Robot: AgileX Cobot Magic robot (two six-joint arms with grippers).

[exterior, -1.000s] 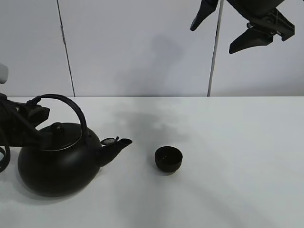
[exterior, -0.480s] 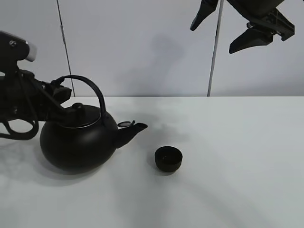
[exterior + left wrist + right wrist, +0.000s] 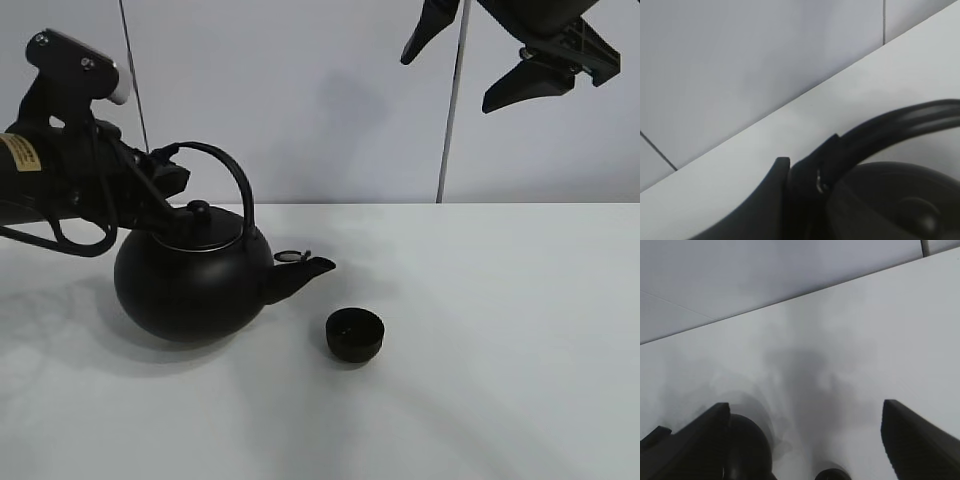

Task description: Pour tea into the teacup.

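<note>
1. Well, the teacup (image 3: 355, 333) stands upright on the white table (image 3: 520, 360), a little right of the middle as I look down, and nothing touches it.
2. The left gripper (image 3: 165, 183) is pinched onto the arched handle (image 3: 235, 180) of the black kettle (image 3: 190, 285), at the handle's 10 o'clock end. The wrist view shows one finger (image 3: 785, 200) pressed against that handle.
3. From those fingers the teacup lies at about 4 o'clock, well apart, with the kettle's round body between them.
4. The spout (image 3: 300, 275) points toward 3 o'clock. The teacup sits near its tip, at about 5 o'clock, not touching.
5. The right gripper (image 3: 446, 82) hangs high at 1 o'clock of the scene, fingers spread wide and holding nothing. The teacup is well below it, at about 7 o'clock.
6. I cannot tell whether the kettle's base touches the table.
</note>
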